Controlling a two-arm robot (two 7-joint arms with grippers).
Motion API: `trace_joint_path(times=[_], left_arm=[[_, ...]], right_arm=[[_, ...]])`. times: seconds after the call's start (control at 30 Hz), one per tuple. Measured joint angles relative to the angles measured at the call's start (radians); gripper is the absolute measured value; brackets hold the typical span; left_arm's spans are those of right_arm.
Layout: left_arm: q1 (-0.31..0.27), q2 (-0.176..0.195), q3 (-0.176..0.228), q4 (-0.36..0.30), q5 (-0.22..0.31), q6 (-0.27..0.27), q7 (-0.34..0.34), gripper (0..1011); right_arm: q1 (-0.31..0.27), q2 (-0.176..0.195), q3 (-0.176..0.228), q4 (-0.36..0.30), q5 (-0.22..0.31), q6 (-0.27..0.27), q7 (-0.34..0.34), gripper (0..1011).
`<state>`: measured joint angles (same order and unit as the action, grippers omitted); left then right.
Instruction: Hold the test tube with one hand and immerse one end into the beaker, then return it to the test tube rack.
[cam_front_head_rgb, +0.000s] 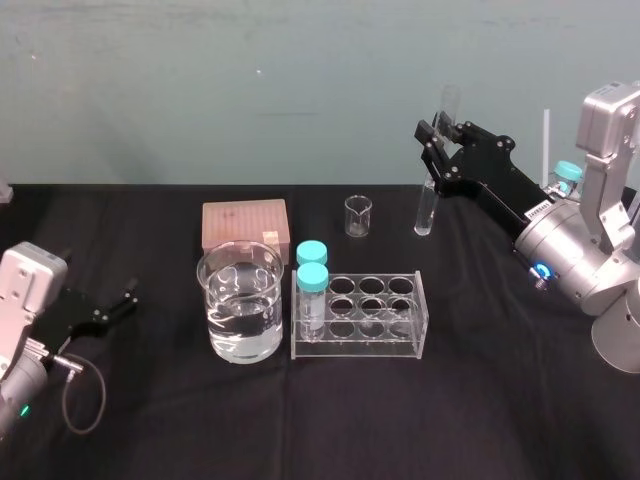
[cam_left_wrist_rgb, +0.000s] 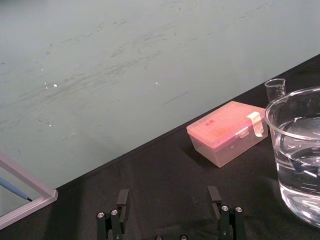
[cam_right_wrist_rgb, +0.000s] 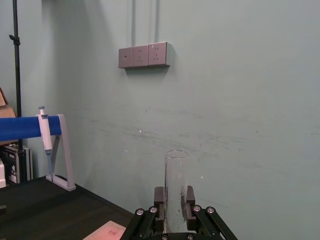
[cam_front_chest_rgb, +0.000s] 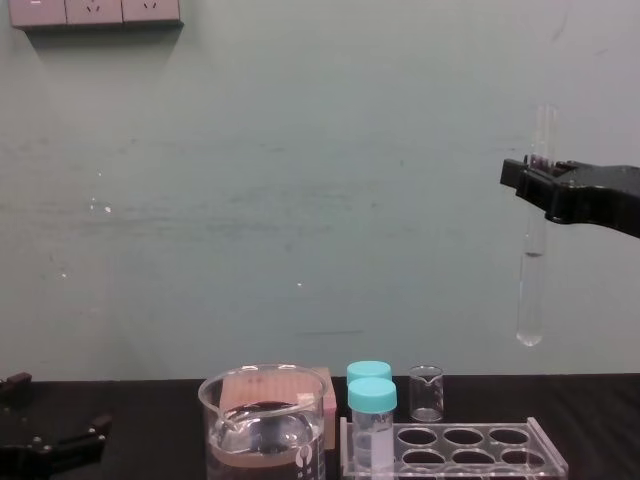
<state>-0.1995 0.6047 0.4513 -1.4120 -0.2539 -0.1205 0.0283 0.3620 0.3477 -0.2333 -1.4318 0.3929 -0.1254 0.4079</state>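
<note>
Chest view | R black gripper (cam_front_chest_rgb: 537, 183) clamps long clear glass test tube (cam_front_chest_rgb: 533, 270) upright, high behind clear acrylic rack (cam_front_chest_rgb: 553, 462) | wide glass beaker (cam_front_chest_rgb: 262, 420) well apart; dip + return seem pending | L gripper (cam_front_head_rgb: 125, 300) parked, fingers apart

**Materials and finishes on the bench**

Bench (cam_front_head_rgb: 480, 400): black cloth cover, matt, faintly wrinkled.
Test tube (cam_front_chest_rgb: 531, 300): clear glass, smooth, glossy.
Beaker (cam_front_head_rgb: 215, 290): clear glass, glossy, bright glints on rim and wall; printed markings look matt white.
Small beaker (cam_front_head_rgb: 358, 215): same clear glass.
Test tube rack (cam_front_head_rgb: 380, 345): clear acrylic, polished, edges catch light.
Vials (cam_front_head_rgb: 312, 312): clear bodies; teal caps (cam_front_head_rgb: 313, 277) of smooth, satin plastic.
Pink box (cam_left_wrist_rgb: 225, 135): frosted translucent plastic, dull sheen, with a paper-like tape strip (cam_left_wrist_rgb: 255, 123).
Right hand (cam_front_head_rgb: 437, 140) and left hand (cam_left_wrist_rgb: 168, 200): matt black, silvery screw heads.
Arm joint (cam_front_head_rgb: 565, 250): smooth silver metal, satin.
Wall (cam_left_wrist_rgb: 125, 65): matt teal paint, scuffed.
</note>
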Motion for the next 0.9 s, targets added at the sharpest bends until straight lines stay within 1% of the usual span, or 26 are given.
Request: trace_joint_path(times=[0.9], left_arm=[[0.0,0.0,0.0,0.0,0.0,0.0,0.0,1000]], right_arm=[[0.004,-0.004,-0.006,0.017,0.004,0.005,0.007,230]])
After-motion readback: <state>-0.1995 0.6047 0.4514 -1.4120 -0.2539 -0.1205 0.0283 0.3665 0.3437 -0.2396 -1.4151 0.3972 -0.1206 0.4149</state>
